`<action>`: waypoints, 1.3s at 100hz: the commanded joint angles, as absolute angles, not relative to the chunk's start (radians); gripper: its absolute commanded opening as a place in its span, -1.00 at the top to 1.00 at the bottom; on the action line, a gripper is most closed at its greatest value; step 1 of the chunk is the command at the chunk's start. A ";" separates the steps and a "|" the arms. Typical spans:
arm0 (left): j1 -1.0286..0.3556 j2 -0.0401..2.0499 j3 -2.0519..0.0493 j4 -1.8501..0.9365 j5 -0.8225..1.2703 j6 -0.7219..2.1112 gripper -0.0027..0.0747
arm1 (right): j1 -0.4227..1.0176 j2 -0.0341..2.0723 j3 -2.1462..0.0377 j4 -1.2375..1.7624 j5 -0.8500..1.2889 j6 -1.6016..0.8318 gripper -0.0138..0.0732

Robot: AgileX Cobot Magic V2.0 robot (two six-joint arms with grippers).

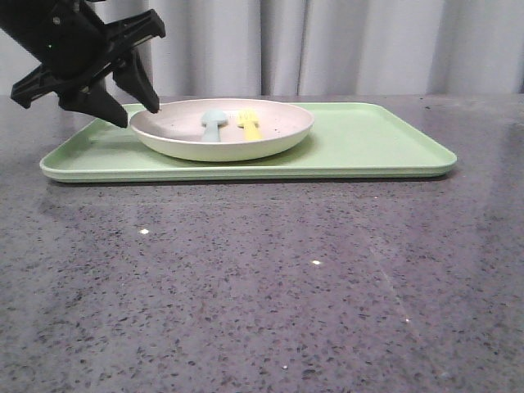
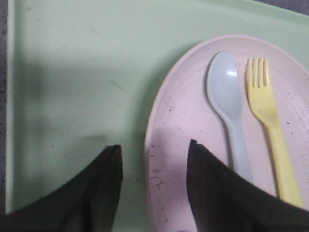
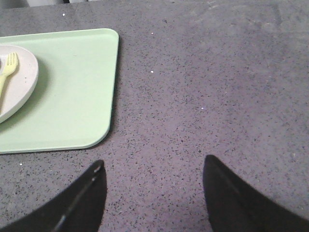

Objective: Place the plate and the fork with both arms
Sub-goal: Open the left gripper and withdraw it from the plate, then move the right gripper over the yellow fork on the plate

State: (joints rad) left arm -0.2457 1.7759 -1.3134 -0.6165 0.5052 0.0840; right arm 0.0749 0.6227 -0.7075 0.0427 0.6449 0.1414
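While straddling the plate rim on the tray, left gripper spread apart; fork beside spoon; right gripper agape.

You have the plate sitting on the left half of the tray, which lies across the far part of the table. In the plate, the fork lies just at 3 o'clock of the spoon, side by side and apart. The left gripper hangs at the plate's 9 o'clock rim, one finger on each side of it.
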 commanded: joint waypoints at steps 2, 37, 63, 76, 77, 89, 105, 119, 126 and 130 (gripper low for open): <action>-0.253 1.691 -1.341 -0.621 0.468 0.073 0.12 | 0.074 0.630 -0.746 0.044 0.561 0.132 -0.35; -0.235 1.444 -1.203 -0.473 0.453 0.073 0.12 | 0.080 0.630 -0.758 0.045 0.584 0.132 -0.34; -0.190 1.165 -0.973 -0.358 0.439 0.073 0.12 | 0.141 0.689 -0.835 0.044 0.625 0.131 -0.34; -0.146 1.022 -0.869 -0.337 0.458 0.073 0.13 | 0.168 0.747 -0.892 0.044 0.651 0.131 -0.34; -0.140 1.014 -0.865 -0.337 0.458 0.073 0.13 | 0.169 0.754 -0.896 0.044 0.656 0.131 -0.34; -0.082 0.880 -0.801 -0.316 0.492 0.073 0.13 | 0.197 0.820 -0.965 0.044 0.702 0.131 -0.34; -0.011 0.736 -0.769 -0.286 0.571 0.073 0.12 | 0.251 0.927 -1.061 0.044 0.745 0.131 -0.34; 0.030 0.642 -0.767 -0.263 0.635 0.073 0.12 | 0.300 1.032 -1.154 0.043 0.764 0.131 -0.34; 0.040 0.611 -0.767 -0.260 0.643 0.073 0.12 | 0.330 1.087 -1.205 0.039 0.771 0.131 -0.34; 0.040 0.599 -0.767 -0.260 0.643 0.073 0.12 | 0.349 1.116 -1.237 0.036 0.776 0.131 -0.34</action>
